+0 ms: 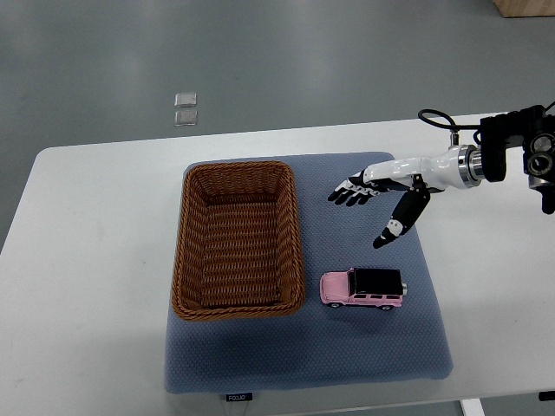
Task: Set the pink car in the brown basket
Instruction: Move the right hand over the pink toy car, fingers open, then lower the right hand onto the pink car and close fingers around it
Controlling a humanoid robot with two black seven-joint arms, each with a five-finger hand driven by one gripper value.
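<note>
A white table [95,260] carries a blue-grey mat [347,355], lying flat across its middle.

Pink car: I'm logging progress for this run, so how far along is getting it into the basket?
Nothing is done yet: the pink car sits on the blue mat, right of the brown basket, which holds nothing. In hand: the right robot hand hovers open above and behind the car, not touching it. Left: grasp the car, lift it, carry it left and release it in the basket.

One pink car [362,289], one brown basket [238,240] and one blue mat [381,347] are counted on the surface [87,260]. One robot hand [381,195] is seen. Two small clear squares [186,108] are counted on the floor.
</note>
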